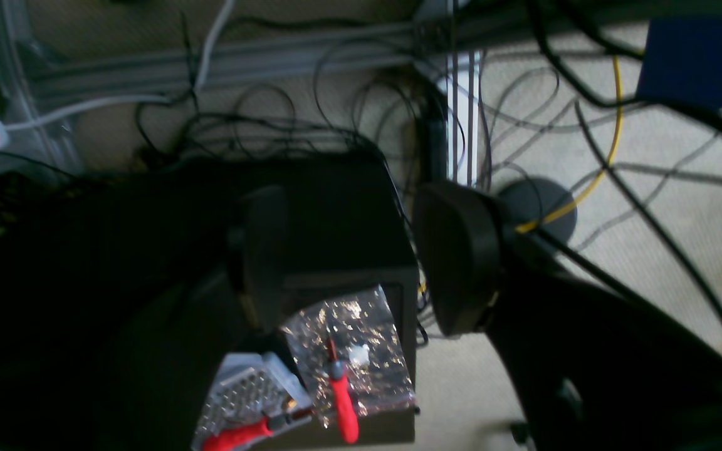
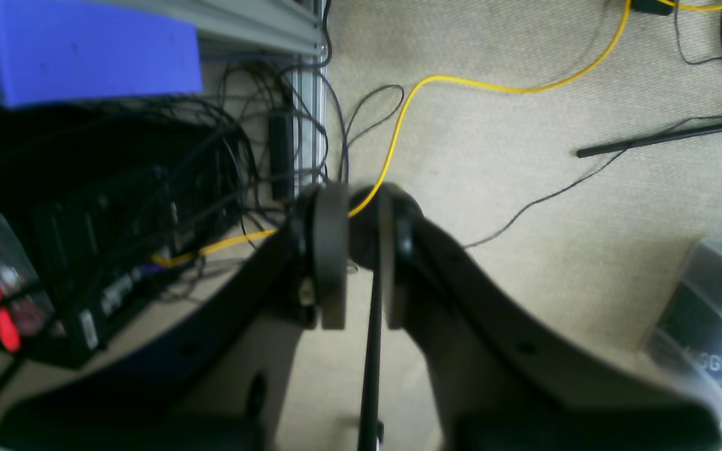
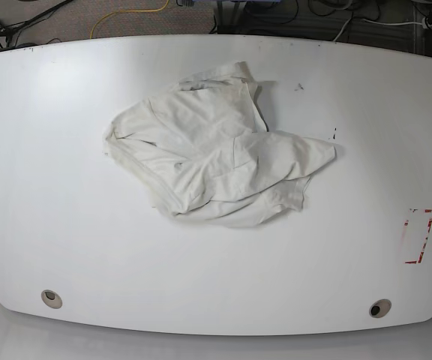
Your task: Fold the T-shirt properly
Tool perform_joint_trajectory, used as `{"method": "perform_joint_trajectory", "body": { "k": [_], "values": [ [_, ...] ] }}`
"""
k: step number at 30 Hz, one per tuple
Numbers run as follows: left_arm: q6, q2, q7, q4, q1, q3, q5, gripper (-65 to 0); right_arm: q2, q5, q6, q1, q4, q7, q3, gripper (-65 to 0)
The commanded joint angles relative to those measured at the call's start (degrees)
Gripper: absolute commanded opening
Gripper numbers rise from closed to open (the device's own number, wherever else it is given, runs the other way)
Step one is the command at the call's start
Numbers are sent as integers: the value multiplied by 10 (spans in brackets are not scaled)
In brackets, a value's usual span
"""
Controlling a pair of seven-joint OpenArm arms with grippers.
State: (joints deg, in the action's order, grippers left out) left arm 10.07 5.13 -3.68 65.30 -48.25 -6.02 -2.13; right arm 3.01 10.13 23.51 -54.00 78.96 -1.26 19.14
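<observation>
The table shows from above with no arm anywhere on it, and the T-shirt sits in a crumpled heap a little above the middle, untouched. Starting at the left edge of the heap, a rounded bulge of cloth; moving right, the bundle rises to a bunched ridge at the top, then trails out to a pointed flap at the far right. So the long axis runs roughly left to right, tilted slightly downward toward that flap. Neither arm is over the cloth, and both wrist cameras look down at carpet and cables instead. The right gripper, which belongs on the left side of the overhead view, has its pads drawn close with only a narrow slot between them, pinching nothing. The left gripper stands about half open, also empty. Which arm is nearer the shirt, I can't tell; by my judgement the flap falls to the left arm, the bulge to the right.
</observation>
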Motion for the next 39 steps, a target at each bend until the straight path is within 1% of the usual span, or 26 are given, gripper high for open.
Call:
{"method": "perform_joint_trajectory", "body": {
  "k": [1,9,11,21,23,33,35,39],
  "values": [
    [1,1,-11,31,-26,-4,2,-320,1,-12,5,-26,26,8,1,-569],
    [3,0,-6,78,-43,-5,1,-322,4,-17,7,-46,53,7,-1,-568],
    [4,-2,2,116,-57,-3,3,-324,5,-10,7,-60,76,3,0,-568],
    [5,-3,3,170,-77,-4,7,-327,6,-8,9,-76,110,3,-2,-570],
    [2,-4,4,201,-88,-5,15,-324,6,-12,8,-88,129,6,1,-571],
    [3,-5,2,277,-128,-6,24,-326,9,-10,6,-115,187,5,3,-568],
    [5,-6,-6,302,-148,-4,31,-325,11,-13,7,-134,220,8,4,-567],
    [6,-5,-7,322,-162,-6,33,-327,11,-14,7,-143,241,8,4,-567]
  ]
}}
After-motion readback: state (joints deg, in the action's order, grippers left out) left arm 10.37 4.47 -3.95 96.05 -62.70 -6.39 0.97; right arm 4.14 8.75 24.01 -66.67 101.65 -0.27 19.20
